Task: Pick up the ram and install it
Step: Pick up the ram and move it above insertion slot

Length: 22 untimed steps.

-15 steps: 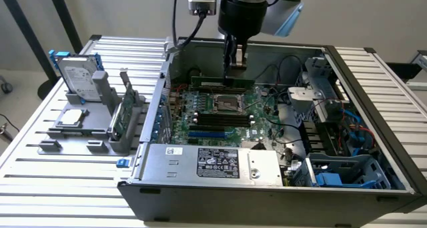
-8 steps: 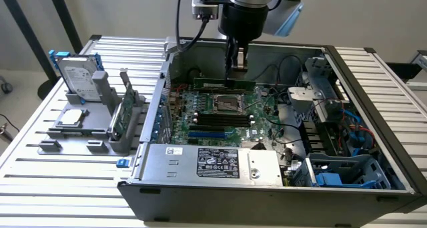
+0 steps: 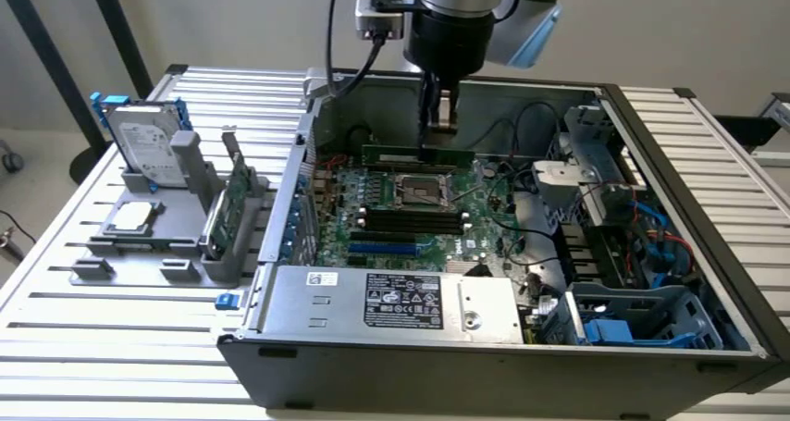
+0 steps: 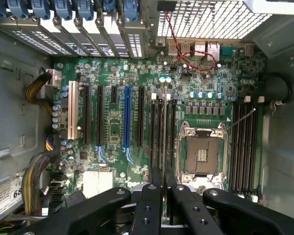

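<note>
Fig.: gripper [image 3: 434, 136] closed narrow on the ram [image 3: 413, 153], held edge-down betw. its fingertips, inside the PC case [image 3: 494, 356] w/ motherboard DIMM slots [image 4: 154, 132] directly beneath; pick-up done, seating apparently not yet done.

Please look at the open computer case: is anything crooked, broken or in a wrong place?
Nothing looks broken or spilled. The claw holds the ram level above the motherboard, not yet in a slot. The processor socket is bare, with no cooler on it.
</note>
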{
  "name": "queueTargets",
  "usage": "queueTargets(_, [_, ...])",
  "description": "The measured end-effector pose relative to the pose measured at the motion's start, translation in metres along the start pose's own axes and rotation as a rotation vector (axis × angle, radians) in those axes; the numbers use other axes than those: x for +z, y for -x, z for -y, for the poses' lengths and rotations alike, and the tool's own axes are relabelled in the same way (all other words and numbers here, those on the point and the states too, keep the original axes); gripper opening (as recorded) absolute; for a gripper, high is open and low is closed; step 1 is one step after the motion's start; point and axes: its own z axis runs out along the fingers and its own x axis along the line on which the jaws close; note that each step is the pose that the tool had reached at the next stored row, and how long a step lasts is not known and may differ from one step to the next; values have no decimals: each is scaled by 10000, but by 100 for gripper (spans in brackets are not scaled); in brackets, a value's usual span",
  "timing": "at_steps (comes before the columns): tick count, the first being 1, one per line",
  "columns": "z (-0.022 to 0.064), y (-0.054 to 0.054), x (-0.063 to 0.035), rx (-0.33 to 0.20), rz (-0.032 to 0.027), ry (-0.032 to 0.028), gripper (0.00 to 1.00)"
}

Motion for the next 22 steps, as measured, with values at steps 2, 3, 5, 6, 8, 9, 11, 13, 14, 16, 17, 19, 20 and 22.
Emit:
queueTargets(2, [-4, 4, 26, 46, -3, -43, 14])
queueTargets(3, [-4, 8, 40, 66, -5, -51, 14])
queueTargets(5, [-2, 18, 71, 107, -5, -59, 14])
queueTargets(6, [-2, 23, 88, 130, -5, -63, 14])
queueTargets(8, [0, 30, 121, 160, -9, -66, 14])
queueTargets(9, [1, 31, 139, 169, -11, -66, 14])
queueTargets(11, [2, 33, 175, 181, -13, -70, 14])
queueTargets(13, [3, 33, 212, 188, -14, -76, 14])
queueTargets(14, [4, 33, 230, 191, -13, -80, 14])
queueTargets(16, [6, 33, 266, 195, -12, -90, 14])
queueTargets(17, [7, 33, 284, 196, -12, -95, 14])
queueTargets(19, [8, 33, 320, 199, -13, -103, 14])
queueTargets(20, [9, 33, 339, 199, -13, -106, 14])
queueTargets(22, [11, 34, 375, 200, -13, -111, 14])
